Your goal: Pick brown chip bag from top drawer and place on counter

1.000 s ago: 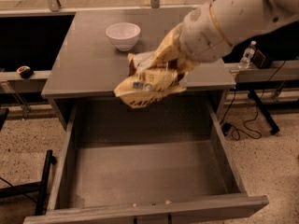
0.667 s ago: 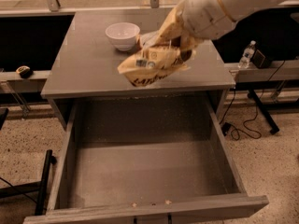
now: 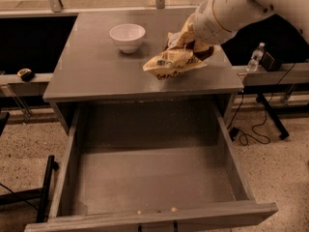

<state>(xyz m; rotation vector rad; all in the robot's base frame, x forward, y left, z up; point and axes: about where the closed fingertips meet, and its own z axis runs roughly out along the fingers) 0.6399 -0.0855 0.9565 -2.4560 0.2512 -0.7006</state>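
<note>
I see the gripper (image 3: 192,46) over the right part of the grey surface (image 3: 96,71), its fingers clamped on the brown chip bag (image 3: 175,62), which hangs low above that surface. A white bowl (image 3: 127,36) sits to the bag's left. The top drawer (image 3: 149,178) stands pulled open below.

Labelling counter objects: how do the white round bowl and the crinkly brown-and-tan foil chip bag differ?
The white round bowl is smooth and plain; the brown-and-tan foil chip bag is wrinkled and printed. The bowl stands upright, alone; the bag is tilted, right of it, at the gripper. Both are over the grey counter, not in the open drawer.
</note>
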